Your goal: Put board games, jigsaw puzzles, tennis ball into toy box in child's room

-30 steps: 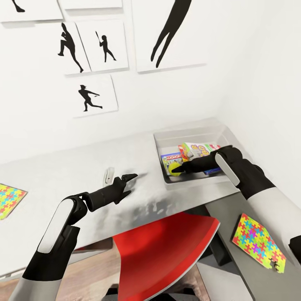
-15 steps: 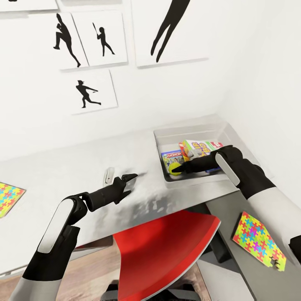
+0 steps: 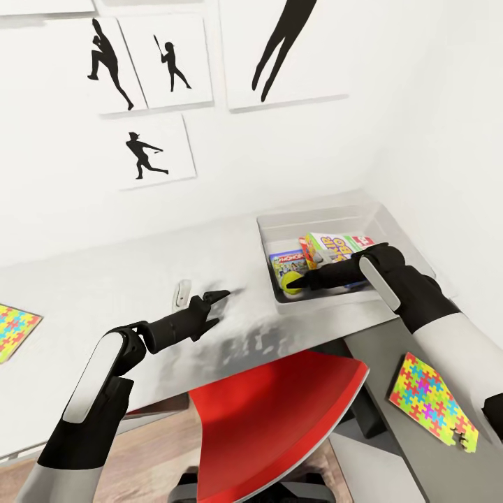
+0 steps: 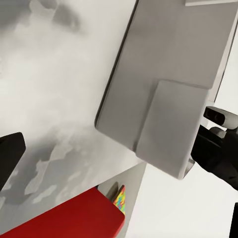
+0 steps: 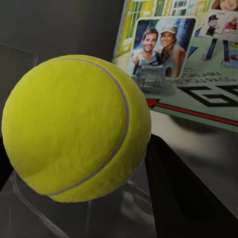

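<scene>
Yellow tennis ball (image 3: 291,282) sits at the tip of the right gripper (image 3: 302,283), inside the toy box (image 3: 318,227) near its front-left corner; in the right wrist view the ball (image 5: 77,126) lies against a dark finger (image 5: 183,188) with a clear pad beneath it, and the second finger shows at the ball's other side. Toy box stands on the grey table (image 3: 105,293) at about 2 o'clock in the head view, close to the right wall. Within the box, at 12 to 1 o'clock from the ball, lies a Monopoly board game (image 3: 288,262), with two further board games (image 3: 328,248) leaning just beside it toward the box's right side; the Monopoly cover (image 5: 198,54) also fills the background behind the ball in the right wrist view. Left gripper (image 3: 213,304) hovers over bare tabletop at about 9 o'clock from the box, well apart from it, fingers spread and holding nothing. One jigsaw puzzle (image 3: 433,402) lies on a lower grey surface at 4 o'clock, near the right forearm; another jigsaw puzzle (image 3: 15,330) lies on the table at the 9 o'clock edge of the head view. Red chair (image 3: 279,419) sits under the table's front edge at 6 o'clock. Left wrist view shows the box's outer wall (image 4: 168,99) from alongside.
</scene>
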Tool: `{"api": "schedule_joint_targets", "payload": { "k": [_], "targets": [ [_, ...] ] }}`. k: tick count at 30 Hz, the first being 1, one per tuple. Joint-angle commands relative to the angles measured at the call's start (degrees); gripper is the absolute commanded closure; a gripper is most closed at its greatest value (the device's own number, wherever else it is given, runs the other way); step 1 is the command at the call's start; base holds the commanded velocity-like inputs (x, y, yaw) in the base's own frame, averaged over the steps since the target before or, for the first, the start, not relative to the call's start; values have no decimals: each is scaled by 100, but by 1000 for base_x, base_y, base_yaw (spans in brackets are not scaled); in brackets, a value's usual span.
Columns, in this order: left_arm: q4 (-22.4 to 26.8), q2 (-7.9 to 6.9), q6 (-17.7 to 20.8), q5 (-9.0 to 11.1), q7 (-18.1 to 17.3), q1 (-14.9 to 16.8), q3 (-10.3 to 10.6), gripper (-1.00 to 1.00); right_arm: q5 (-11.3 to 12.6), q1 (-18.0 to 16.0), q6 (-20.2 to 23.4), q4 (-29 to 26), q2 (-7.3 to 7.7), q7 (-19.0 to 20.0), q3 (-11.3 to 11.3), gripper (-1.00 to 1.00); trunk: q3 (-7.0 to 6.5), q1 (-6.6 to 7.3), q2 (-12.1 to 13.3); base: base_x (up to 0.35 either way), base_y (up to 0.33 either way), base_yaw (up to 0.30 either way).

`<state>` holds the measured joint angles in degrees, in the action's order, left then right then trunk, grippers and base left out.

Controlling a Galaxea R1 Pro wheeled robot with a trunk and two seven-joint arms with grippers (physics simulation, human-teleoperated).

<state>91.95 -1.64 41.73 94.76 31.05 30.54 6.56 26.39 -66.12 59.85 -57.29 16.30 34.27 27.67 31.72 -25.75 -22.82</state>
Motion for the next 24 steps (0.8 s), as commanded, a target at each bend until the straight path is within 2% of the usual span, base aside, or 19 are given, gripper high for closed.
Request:
{"api": "schedule_joint_targets", "payload": {
  "k": [1, 12, 13, 24],
  "targets": [
    [7, -3, -7, 60, 59, 4, 4, -100, -20, -7, 15, -2, 6, 27, 10, 100, 9, -3, -10, 0, 0, 0],
    [7, -3, -7, 60, 53, 5, 4, -100, -20, -12, 15, -3, 16, 27, 10, 100, 11, -3, -10, 0, 0, 0],
    [7, -3, -7, 60, 52, 5, 4, -100, -20, -13, 15, -3, 19, 27, 8, -100, 11, -3, -10, 0, 0, 0],
    [7, -3, -7, 60, 50, 5, 4, -100, -20, -37, 15, -9, 38, 27, 2, -100, 11, -3, -10, 0, 0, 0]
  ]
}}
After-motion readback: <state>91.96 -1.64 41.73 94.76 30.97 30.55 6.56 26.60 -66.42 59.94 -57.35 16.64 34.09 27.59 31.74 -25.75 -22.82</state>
